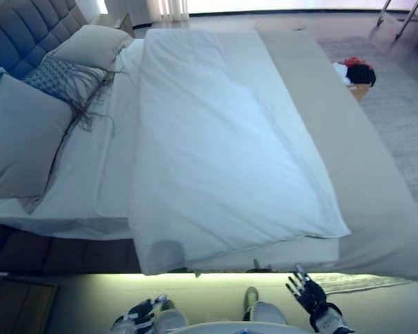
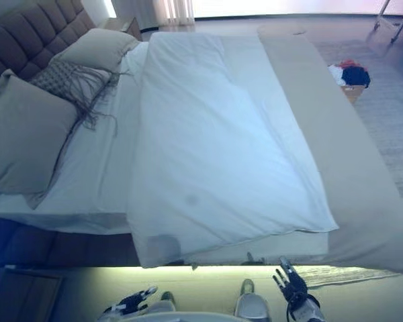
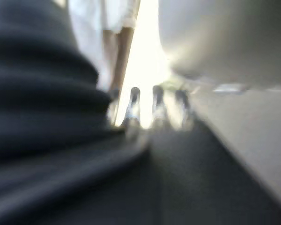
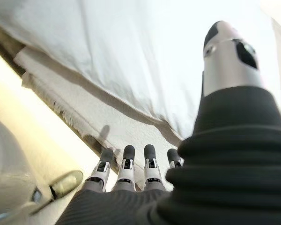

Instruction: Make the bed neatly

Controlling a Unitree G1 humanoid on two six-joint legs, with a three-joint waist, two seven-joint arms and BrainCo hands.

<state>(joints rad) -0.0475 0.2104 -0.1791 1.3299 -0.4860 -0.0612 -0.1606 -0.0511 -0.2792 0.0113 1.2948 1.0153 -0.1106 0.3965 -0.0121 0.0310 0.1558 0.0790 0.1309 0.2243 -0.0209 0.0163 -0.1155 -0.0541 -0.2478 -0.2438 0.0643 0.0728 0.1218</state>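
Note:
A white duvet (image 1: 223,146) lies flat over the bed, its near edge hanging at the bed's side. A beige throw (image 1: 348,160) runs along the bed's right part, under the duvet's edge. Two plain pillows (image 1: 21,132) and a patterned fringed cushion (image 1: 59,76) lean at the headboard (image 1: 14,31) on the left. My right hand (image 1: 306,292) is open and empty, low beside the bed, below the duvet's near right corner; its straight fingers (image 4: 126,164) point at the throw's fringe. My left hand (image 1: 136,316) hangs low at the bottom left, fingers (image 3: 133,101) straight, holding nothing.
A small box with red, white and black items (image 1: 355,73) stands on the grey carpet past the bed's right side. A wooden nightstand (image 1: 17,306) sits at the lower left. A lit strip runs along the floor under the bed's near side.

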